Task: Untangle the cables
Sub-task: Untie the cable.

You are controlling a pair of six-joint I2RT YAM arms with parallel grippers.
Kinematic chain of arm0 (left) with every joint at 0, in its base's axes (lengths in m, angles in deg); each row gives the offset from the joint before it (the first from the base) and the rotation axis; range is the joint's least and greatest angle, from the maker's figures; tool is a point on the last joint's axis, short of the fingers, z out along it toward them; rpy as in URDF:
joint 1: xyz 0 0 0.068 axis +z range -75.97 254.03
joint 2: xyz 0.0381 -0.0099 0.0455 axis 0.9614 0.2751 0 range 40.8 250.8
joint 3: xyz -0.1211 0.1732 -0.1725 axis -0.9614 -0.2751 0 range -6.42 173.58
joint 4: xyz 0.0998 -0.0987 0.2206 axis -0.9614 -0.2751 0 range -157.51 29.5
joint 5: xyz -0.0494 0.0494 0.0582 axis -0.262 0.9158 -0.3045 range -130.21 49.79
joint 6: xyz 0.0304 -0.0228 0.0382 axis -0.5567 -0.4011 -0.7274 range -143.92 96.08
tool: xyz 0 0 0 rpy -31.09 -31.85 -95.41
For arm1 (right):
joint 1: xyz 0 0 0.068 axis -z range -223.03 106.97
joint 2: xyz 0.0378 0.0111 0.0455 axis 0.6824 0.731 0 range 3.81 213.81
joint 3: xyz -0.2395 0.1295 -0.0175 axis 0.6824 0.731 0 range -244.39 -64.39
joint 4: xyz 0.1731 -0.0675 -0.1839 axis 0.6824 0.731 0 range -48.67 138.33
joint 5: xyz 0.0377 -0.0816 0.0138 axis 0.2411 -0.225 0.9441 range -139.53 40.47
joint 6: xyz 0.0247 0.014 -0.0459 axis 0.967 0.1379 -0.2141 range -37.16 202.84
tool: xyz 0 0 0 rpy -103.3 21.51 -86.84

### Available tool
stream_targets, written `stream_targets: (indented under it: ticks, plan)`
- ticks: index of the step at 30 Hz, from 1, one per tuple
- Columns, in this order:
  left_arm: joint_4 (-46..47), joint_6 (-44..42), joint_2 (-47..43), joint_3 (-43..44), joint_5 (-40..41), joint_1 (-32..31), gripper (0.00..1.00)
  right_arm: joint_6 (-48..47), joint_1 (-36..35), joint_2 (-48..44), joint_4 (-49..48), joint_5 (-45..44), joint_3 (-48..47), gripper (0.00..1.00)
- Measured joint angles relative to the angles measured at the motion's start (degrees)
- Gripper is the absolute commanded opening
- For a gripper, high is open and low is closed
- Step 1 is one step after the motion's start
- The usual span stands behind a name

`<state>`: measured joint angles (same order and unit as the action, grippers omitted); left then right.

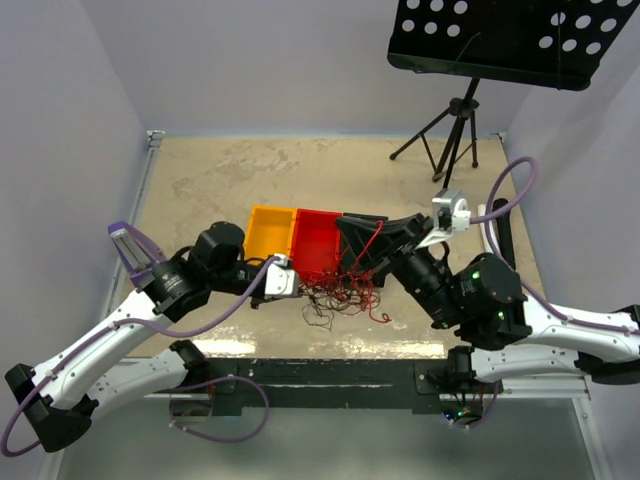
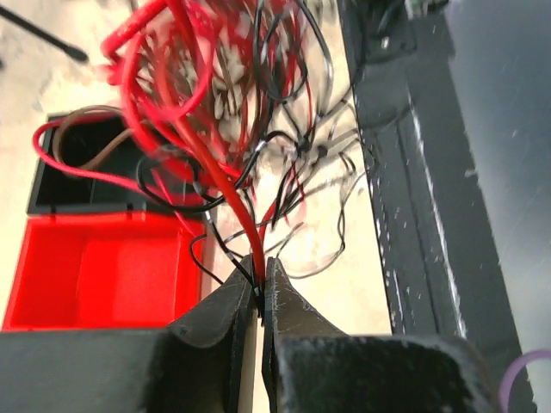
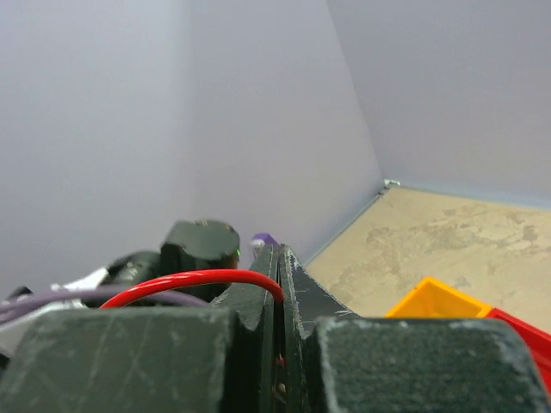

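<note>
The cables (image 1: 340, 295) form a snarl of thin red and black wires held up above the table, just in front of the red bin (image 1: 316, 243). My left gripper (image 1: 303, 288) is at the snarl's left edge. In the left wrist view it (image 2: 261, 280) is shut on a red wire and a black wire that rise into the cables (image 2: 224, 112). My right gripper (image 1: 378, 236) hovers above the bins at the snarl's far side. It (image 3: 280, 267) is shut on one red wire (image 3: 198, 280) that arcs off to the left.
An orange bin (image 1: 270, 232), the red bin and a black bin (image 2: 77, 172) stand in a row behind the snarl. A music stand (image 1: 510, 40) on a tripod (image 1: 450, 130) is at the back right. A black rail (image 1: 330, 375) runs along the near table edge.
</note>
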<state>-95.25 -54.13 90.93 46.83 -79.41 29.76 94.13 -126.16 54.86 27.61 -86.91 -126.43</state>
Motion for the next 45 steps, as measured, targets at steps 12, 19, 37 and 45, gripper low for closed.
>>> stream_targets:
  ticks: [12,19,37,45]
  plan:
    - [-3.8,-10.8,-1.6,-9.5,7.4,0.0,0.03,-2.4,0.0,-2.0,0.3,-2.5,-7.4,0.00]
    - [-5.5,-14.1,-2.0,-11.5,10.0,0.0,0.65,-2.7,0.0,-1.2,0.5,-2.3,-9.6,0.00]
    - [7.3,14.6,-7.0,3.6,5.0,0.0,1.00,-0.8,0.0,6.0,1.6,2.4,-10.0,0.00]
    - [24.5,33.7,-1.8,-1.2,-0.9,0.1,1.00,-0.3,0.0,8.6,1.0,4.2,-11.6,0.00]
